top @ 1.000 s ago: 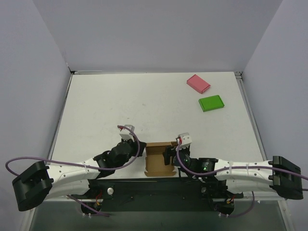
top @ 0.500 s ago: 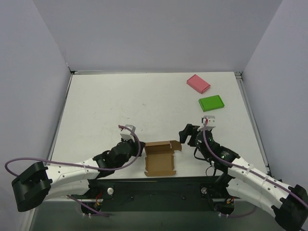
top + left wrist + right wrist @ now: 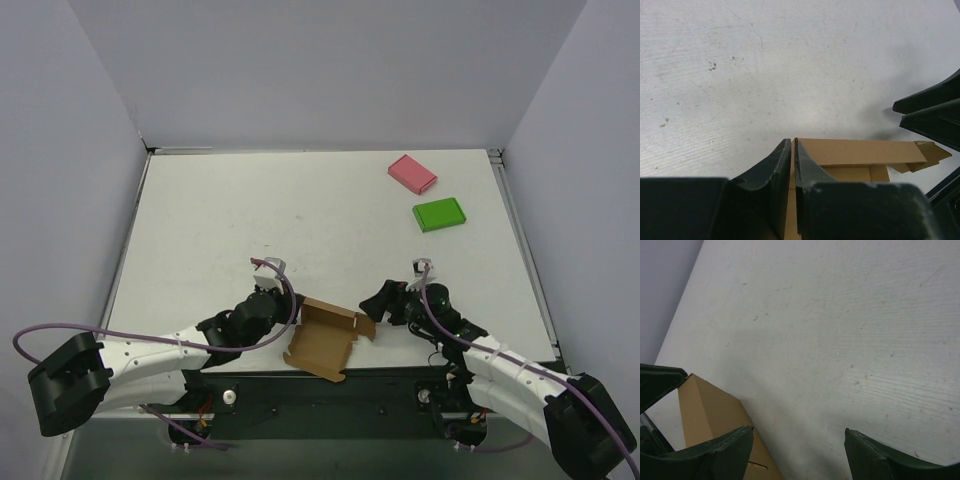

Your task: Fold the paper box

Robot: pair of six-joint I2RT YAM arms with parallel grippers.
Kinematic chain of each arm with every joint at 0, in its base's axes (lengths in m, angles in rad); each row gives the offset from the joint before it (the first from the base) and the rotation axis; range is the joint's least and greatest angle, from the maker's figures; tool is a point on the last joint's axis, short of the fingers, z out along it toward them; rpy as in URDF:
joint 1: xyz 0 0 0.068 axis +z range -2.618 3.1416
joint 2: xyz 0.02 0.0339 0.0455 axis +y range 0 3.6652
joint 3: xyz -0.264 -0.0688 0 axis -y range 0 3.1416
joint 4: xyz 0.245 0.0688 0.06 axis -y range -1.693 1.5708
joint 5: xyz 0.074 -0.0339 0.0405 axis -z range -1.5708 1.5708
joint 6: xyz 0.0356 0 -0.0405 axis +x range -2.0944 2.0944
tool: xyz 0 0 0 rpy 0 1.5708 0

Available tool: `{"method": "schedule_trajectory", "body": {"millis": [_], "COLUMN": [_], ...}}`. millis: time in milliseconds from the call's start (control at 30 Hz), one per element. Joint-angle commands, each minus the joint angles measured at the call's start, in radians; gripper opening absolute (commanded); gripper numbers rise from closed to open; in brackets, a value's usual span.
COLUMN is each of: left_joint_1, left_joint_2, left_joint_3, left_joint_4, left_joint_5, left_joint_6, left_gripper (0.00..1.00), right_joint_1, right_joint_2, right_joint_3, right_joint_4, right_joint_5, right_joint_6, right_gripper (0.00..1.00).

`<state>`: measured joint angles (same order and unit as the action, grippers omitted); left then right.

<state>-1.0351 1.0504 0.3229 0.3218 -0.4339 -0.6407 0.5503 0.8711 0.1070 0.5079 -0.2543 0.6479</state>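
Left gripper (image 3: 290, 325): nearly shut, pinching the left wall of the plain brown thin cardboard paper box (image 3: 322, 340); in its wrist view the cardboard edge stands between the two jaws
Box, place: at the near edge of the white table (image 3: 250, 220), between the two arms, turned askew so that one corner points back at the bases
Box, state: part-formed, walls raised, a small flap jutting from the far right corner
Right gripper (image 3: 798, 436): jaws spread wide, holding nothing, just beyond that far right corner and apart from it
Direction: from the right gripper the box lies to its left and back toward the bases; in its wrist view the brown wall sits low at the left, outside the gap between the fingers
Free arm: the right, and it is near; the left is taken up steadying
Next move, likely: the right gripper swings left to meet the right wall or flap
Far right of table: pink flat box (image 3: 412, 173) and green flat box (image 3: 439, 214), well apart from the work
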Motion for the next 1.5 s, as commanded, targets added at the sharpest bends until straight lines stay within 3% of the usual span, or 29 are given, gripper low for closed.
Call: {"method": "schedule_trajectory", "body": {"millis": [0, 300, 567, 700, 833, 1100, 1233, 1467], "left_joint_1": [-0.006, -0.008, -0.008, -0.008, -0.01, -0.009, -0.01, -0.026], "left_joint_2": [0.013, 0.005, -0.003, 0.003, 0.007, 0.008, 0.013, 0.022], "left_joint_3": [0.018, 0.016, 0.019, 0.024, 0.028, 0.031, 0.033, 0.034], "left_joint_4": [-0.072, -0.075, -0.096, -0.098, -0.101, -0.105, -0.101, -0.093], "left_joint_5": [0.012, 0.009, -0.005, -0.005, -0.003, 0.001, 0.004, 0.001], "left_joint_6": [0.021, 0.021, 0.015, 0.013, 0.013, 0.01, 0.007, -0.004], "left_gripper": [0.17, 0.17, 0.17, 0.17, 0.17, 0.17, 0.17, 0.17], "right_joint_1": [-0.004, -0.001, 0.036, 0.144, 0.242, 0.362, 0.43, 0.6], "right_joint_2": [-0.063, -0.205, -0.395, -0.434, -0.405, -0.314, -0.239, -0.101], "right_joint_3": [-0.026, -0.082, -0.084, -0.053, -0.033, -0.018, 0.01, 0.079], "right_joint_4": [0.146, 0.054, -0.13, -0.277, -0.313, -0.26, -0.235, -0.224], "right_joint_5": [-0.091, -0.092, -0.083, 0.015, 0.098, 0.228, 0.311, 0.587], "right_joint_6": [-0.02, -0.036, -0.045, -0.076, -0.073, -0.07, -0.064, -0.014], "right_gripper": [0.74, 0.76, 0.75, 0.73, 0.69, 0.47, 0.31, 0.22]}}
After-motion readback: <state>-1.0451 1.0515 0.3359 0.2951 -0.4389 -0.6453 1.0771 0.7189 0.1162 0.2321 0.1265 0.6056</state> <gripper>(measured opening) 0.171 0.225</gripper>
